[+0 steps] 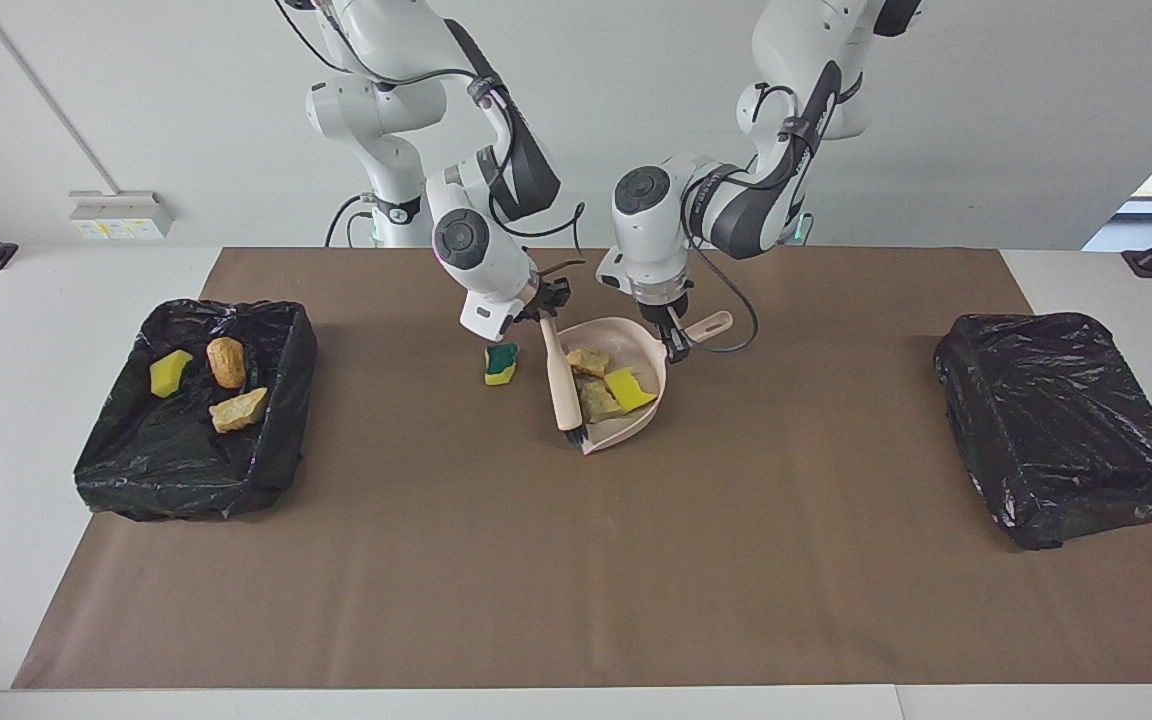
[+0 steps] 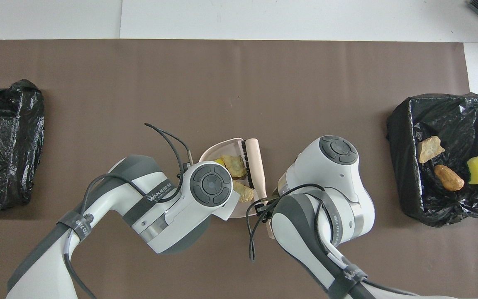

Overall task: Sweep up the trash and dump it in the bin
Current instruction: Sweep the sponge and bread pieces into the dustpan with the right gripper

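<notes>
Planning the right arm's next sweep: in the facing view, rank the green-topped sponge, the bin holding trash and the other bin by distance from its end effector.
1. Green-topped sponge, on the mat beside the right end effector.
2. Bin holding trash, right arm's end.
3. Other bin, left arm's end.

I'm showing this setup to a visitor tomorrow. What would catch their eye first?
At mid-table the right gripper, shut on the beige-handled brush, has it at the mouth of the pale pink plastic dustpan, whose handle the left gripper grips; tan chunks and a yellow sponge piece lie inside. One green-topped sponge piece lies on the brown mat beside the brush, toward the right arm's end, where a black-lined bin holds three scraps.
</notes>
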`<state>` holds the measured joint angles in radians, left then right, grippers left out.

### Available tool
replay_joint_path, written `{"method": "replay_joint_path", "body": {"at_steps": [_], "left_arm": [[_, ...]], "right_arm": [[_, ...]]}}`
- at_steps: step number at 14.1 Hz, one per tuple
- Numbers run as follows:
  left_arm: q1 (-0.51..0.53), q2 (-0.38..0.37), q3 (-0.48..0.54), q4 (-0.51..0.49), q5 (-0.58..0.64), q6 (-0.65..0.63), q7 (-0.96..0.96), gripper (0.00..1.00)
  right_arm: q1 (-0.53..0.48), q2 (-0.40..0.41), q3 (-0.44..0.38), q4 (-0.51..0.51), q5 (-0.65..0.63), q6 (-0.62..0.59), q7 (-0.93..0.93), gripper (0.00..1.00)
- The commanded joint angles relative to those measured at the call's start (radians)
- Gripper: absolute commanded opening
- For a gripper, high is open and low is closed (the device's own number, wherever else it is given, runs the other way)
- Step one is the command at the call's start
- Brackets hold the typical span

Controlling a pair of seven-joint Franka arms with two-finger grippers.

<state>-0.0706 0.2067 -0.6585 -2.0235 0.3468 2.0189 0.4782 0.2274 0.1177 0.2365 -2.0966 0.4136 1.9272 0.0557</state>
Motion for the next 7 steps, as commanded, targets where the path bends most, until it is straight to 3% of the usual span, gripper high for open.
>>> {"method": "replay_joint_path", "body": {"at_steps": [1,4,7], "left_arm": [[0.012,-0.033,-0.003,-0.046,0.008,0.031,-0.009,0.00],[0.011,-0.035,-0.003,-0.046,0.008,0.024,-0.003,0.00],[0.005,-0.046,-0.007,-0.044,0.012,-0.026,0.000,0.00]], "right_arm": [[-0.095,-0.107,-0.003,0.001,0.007,-0.101,0.009,0.00],[-0.172,-0.193,-0.003,-0.006,-0.114,-0.250,0.015,0.00],[-0.180,-0.280,0.000,-0.136,-0.301,-0.234,-0.014,0.00]]}}
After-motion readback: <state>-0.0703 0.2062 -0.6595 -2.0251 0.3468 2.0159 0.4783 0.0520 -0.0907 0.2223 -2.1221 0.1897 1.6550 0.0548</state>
